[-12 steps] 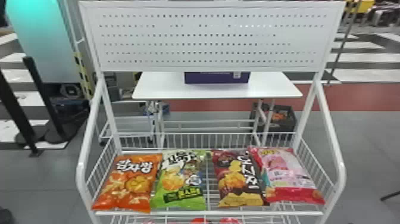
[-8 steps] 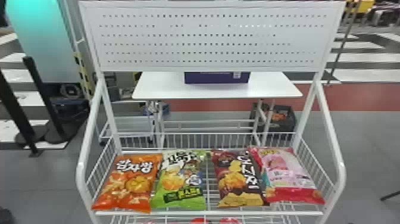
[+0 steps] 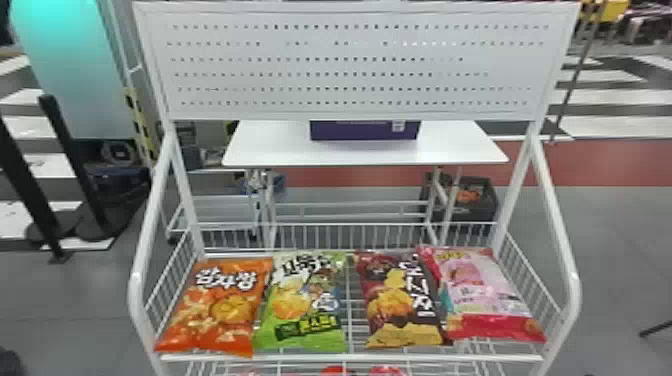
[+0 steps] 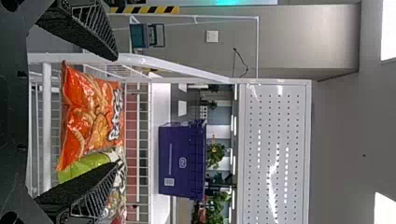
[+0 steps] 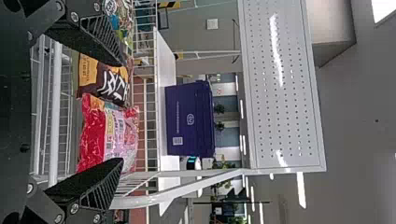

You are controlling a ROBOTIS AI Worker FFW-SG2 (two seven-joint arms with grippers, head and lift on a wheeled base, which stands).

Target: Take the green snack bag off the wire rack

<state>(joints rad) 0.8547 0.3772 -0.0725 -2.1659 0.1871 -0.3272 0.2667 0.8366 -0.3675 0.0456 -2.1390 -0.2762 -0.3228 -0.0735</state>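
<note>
In the head view the green snack bag (image 3: 305, 305) lies face up on the wire rack (image 3: 350, 358), between an orange bag and a dark brown one. Part of the green bag (image 4: 86, 165) shows in the left wrist view, partly behind one finger. My left gripper (image 4: 114, 112) stands open in front of the rack, its fingers apart and holding nothing. In the right wrist view my right gripper (image 5: 120, 112) is also open and empty, before the rack's other side, facing the brown and pink bags.
The orange bag (image 3: 220, 305) borders the green bag on the left. To its right lie the brown bag (image 3: 400, 305) and the pink bag (image 3: 485, 295). Side rails and a perforated panel (image 3: 350, 65) frame the rack. Behind it stands a white table (image 3: 270, 150) with a purple box (image 3: 365, 131).
</note>
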